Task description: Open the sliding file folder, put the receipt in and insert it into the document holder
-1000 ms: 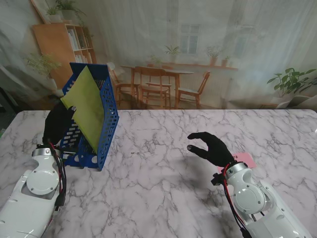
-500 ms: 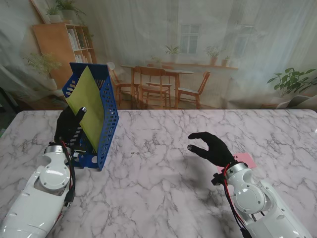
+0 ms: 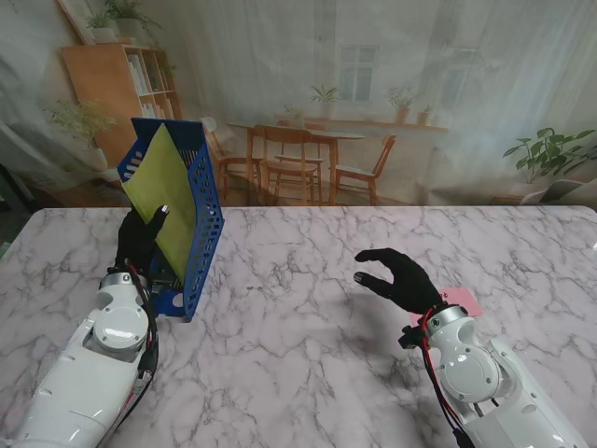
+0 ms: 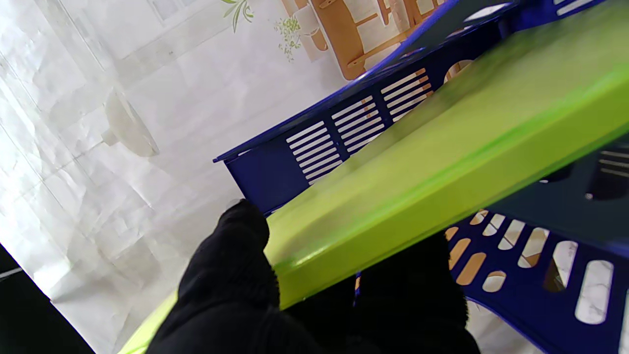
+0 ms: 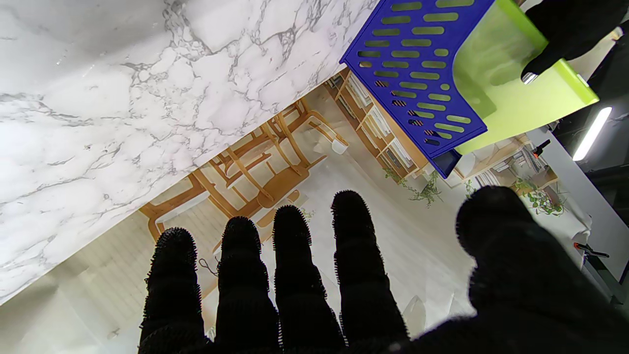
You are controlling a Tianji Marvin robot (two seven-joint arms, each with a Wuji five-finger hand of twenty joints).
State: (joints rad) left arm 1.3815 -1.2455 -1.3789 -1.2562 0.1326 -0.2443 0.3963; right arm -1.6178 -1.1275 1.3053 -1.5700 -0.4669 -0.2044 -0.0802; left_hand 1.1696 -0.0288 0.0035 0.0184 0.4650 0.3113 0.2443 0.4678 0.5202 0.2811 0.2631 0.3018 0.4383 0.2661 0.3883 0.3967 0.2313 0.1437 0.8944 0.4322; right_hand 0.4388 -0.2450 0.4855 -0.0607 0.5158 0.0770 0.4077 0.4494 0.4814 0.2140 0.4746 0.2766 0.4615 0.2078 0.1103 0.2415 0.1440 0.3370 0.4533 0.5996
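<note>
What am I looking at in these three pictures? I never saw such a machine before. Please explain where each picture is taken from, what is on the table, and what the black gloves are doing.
This is a robot with two white arms, each ending in a black five-finger hand. One picture comes from a camera above the robot's shoulders, looking down at the marble table. The other two come from cameras on the wrists, looking along the fingers; they appear upside down.

On the robot's left stands a blue document holder. A green file folder leans inside it, partly sticking out. The left hand is open around the folder's edge; its wrist camera shows black fingers on either side of it.

The right hand holds nothing, with its fingers apart above the table. A pink paper lies beside its wrist, partly hidden.
</note>
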